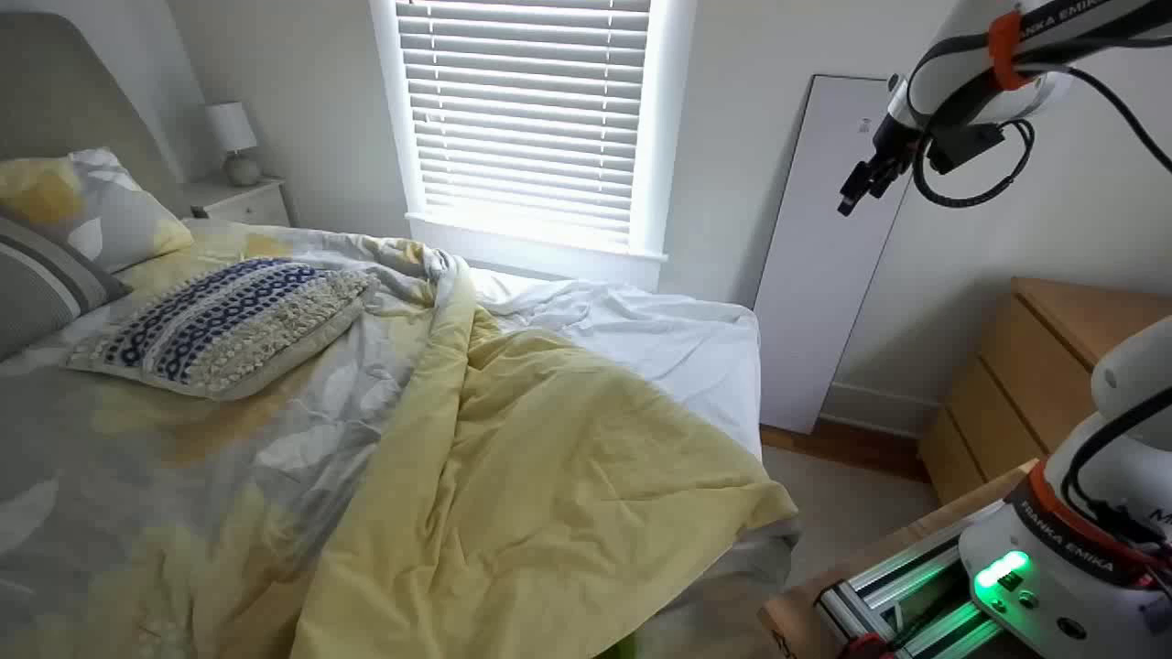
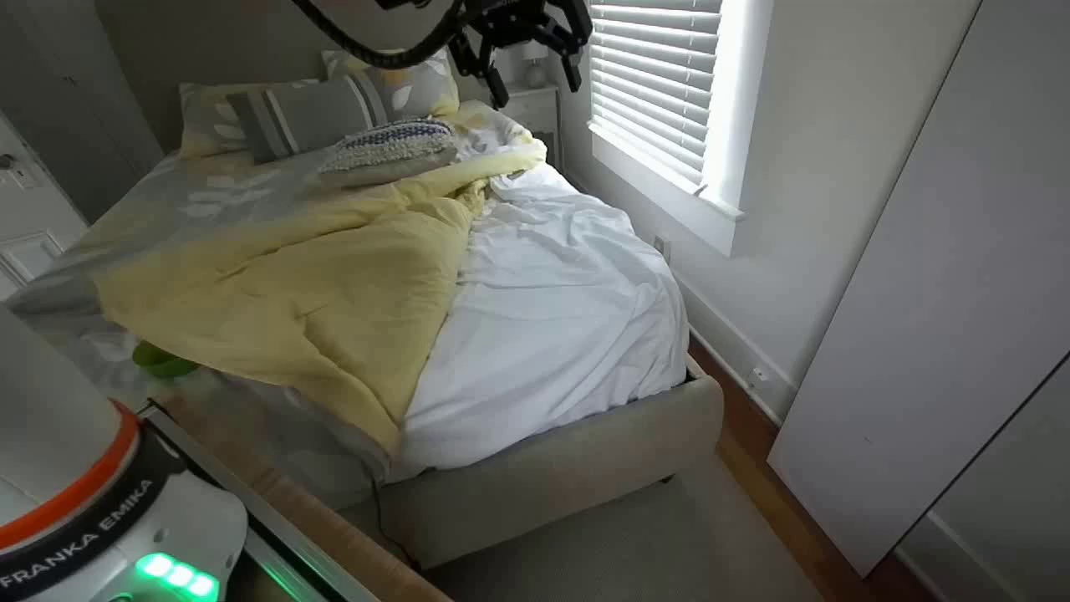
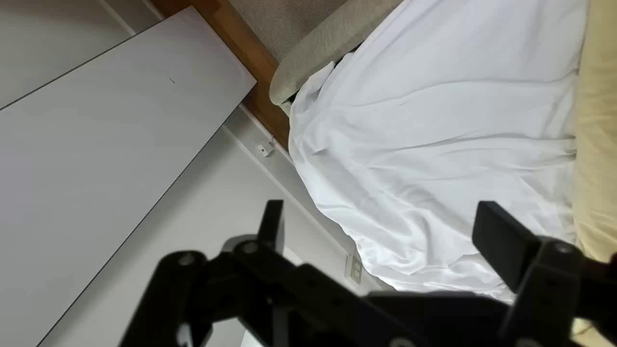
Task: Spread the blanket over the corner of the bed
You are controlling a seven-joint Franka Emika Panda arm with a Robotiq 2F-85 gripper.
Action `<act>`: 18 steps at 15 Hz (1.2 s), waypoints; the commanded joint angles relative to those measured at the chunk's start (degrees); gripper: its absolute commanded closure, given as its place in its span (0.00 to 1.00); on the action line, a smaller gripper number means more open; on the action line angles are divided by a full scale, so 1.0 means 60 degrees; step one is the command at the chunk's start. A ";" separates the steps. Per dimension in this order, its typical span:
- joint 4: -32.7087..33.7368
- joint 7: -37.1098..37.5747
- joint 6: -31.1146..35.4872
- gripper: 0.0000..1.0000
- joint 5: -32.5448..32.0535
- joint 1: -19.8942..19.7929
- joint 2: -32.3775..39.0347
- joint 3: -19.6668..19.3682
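Note:
The blanket [image 1: 568, 467] is grey with a floral print, and its yellow underside is folded back over itself. It also shows in an exterior view [image 2: 351, 284] and at the right edge of the wrist view [image 3: 597, 159]. The bed corner by the window wall is uncovered, showing a white sheet [image 2: 568, 326], also in the wrist view [image 3: 434, 125] and an exterior view [image 1: 678, 339]. My gripper [image 2: 537, 88] is open and empty, raised above the bed. In the wrist view its fingers [image 3: 383, 219] are wide apart with nothing between them. It also shows from the side [image 1: 861, 197].
A patterned cushion [image 1: 229, 329] lies on the blanket near the pillows. The upholstered bed frame [image 2: 568, 485] edges the foot end. A white panel [image 1: 824, 265] leans on the wall beside the window [image 1: 526, 119]. A wooden dresser [image 1: 1007, 403] and a green object [image 2: 163, 359] are nearby.

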 commanded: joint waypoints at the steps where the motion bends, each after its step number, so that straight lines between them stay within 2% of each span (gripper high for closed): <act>1: 0.0013 -0.0020 -0.0024 0.00 0.0035 -0.0054 -0.0001 0.0059; 10: 0.0001 0.0012 0.0043 0.00 0.0129 0.0048 0.0034 0.0117; 13: -0.0219 0.1511 -0.0116 0.00 -0.0439 -0.0074 0.0077 0.1012; 15: -0.0521 0.3139 -0.0181 0.00 -0.1205 -0.0521 0.0019 0.2180; 16: -0.0627 0.3875 -0.0440 0.00 -0.1449 -0.1263 -0.0083 0.3182; 18: -0.0801 0.5428 -0.0942 0.00 -0.1823 -0.1901 -0.0293 0.4576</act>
